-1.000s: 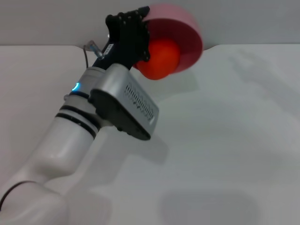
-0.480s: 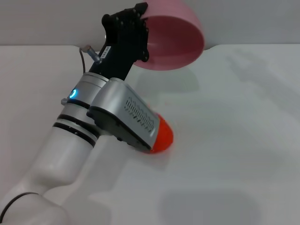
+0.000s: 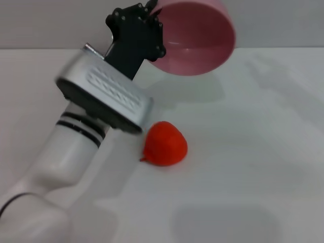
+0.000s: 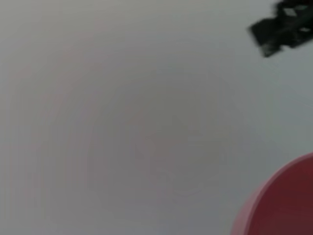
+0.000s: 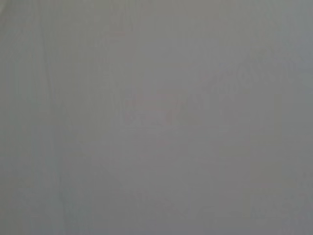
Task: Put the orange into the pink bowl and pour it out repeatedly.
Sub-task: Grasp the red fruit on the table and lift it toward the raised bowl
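Note:
The orange (image 3: 164, 144), small and bright red-orange, lies on the white table (image 3: 253, 152) near the middle, below the raised bowl. My left gripper (image 3: 151, 12) is shut on the rim of the pink bowl (image 3: 195, 38) and holds it in the air at the back, tilted with its empty inside facing me. A part of the bowl's pink rim shows in the left wrist view (image 4: 283, 200). The right gripper is out of view; its wrist view shows only plain grey surface.
My left arm (image 3: 76, 147) reaches across the left half of the table, its silver wrist housing (image 3: 104, 98) just left of the orange. The table's far edge (image 3: 283, 48) meets a grey wall.
The orange fell out of the tilted bowl onto the table and now rests there. My left wrist has rotated, and the bowl has moved slightly right and turned more upright.

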